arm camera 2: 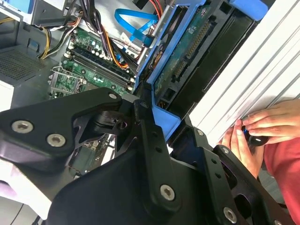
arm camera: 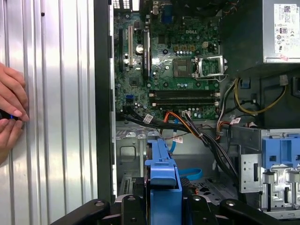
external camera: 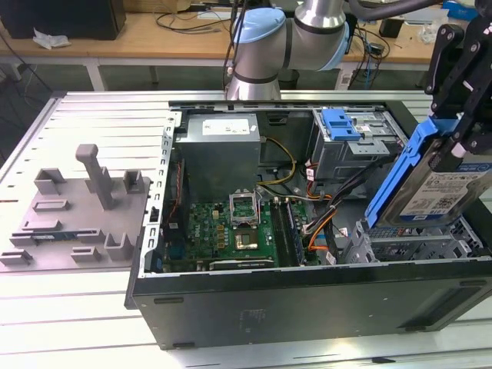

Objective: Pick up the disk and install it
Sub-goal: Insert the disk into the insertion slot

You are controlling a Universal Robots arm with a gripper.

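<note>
The disk (external camera: 444, 191), a silver drive with a white-and-blue label in a blue plastic carrier, hangs tilted on edge over the lower drive bay (external camera: 415, 244) at the exterior view's right end of the open computer case. My black gripper (external camera: 459, 137) is partly open around its upper end. In the second wrist view the disk's green circuit-board underside (arm camera 2: 187, 51) and blue frame run between the gripper's linkages (arm camera 2: 157, 115). In the first wrist view the carrier's blue edge (arm camera: 163, 180) stands between the fingers (arm camera: 101, 207), above the bay floor.
Inside the case lie the green motherboard (external camera: 234, 227), the grey power supply (external camera: 223, 142), an upper drive cage with a blue latch (external camera: 342, 127) and cable bundles (external camera: 319, 211). A grey fixture (external camera: 73, 215) sits left of the case. A person's hands (arm camera 2: 262, 126) rest on the ribbed table.
</note>
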